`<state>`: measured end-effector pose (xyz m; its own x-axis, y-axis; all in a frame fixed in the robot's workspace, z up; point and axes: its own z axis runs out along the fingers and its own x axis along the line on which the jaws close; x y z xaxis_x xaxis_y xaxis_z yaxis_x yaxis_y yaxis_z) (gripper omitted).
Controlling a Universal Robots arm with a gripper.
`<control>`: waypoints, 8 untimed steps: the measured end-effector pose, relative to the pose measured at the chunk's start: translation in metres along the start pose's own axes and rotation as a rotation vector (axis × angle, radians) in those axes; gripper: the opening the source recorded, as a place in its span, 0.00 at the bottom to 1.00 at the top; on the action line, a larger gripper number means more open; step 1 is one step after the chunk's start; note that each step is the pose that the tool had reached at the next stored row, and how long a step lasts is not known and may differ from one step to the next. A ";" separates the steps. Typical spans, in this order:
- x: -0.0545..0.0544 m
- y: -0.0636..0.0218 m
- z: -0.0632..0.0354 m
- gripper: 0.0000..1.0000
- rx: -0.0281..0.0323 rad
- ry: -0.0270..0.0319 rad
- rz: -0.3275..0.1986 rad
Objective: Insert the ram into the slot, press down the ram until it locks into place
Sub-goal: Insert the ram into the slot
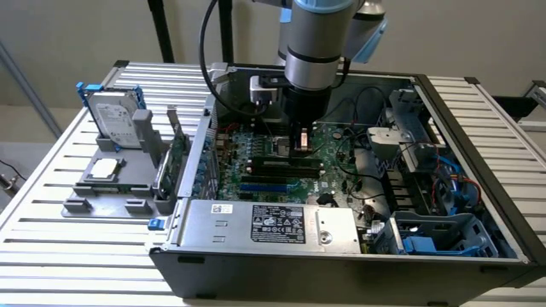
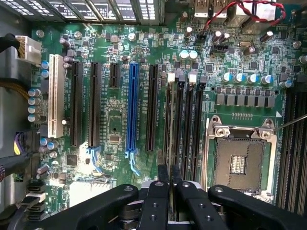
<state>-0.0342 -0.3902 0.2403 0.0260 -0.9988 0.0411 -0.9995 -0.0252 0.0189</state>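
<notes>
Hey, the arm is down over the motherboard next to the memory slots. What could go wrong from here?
1. The slots are identical and lie close side by side. The end effector, near their ends, could come down on the wrong one or between two.
2. The open CPU socket sits right beside them, so a sideways slip might strike it.
</notes>
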 end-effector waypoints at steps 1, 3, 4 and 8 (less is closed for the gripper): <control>0.000 0.0000 0.0003 0.13 -0.0001 0.0011 0.000; 0.000 0.0001 0.0011 0.13 0.0000 0.0020 0.000; 0.000 0.0000 0.0015 0.13 -0.0001 0.0024 0.001; -0.001 0.0000 0.0028 0.13 -0.0002 0.0031 0.003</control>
<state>-0.0342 -0.3894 0.2375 0.0227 -0.9988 0.0442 -0.9996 -0.0219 0.0190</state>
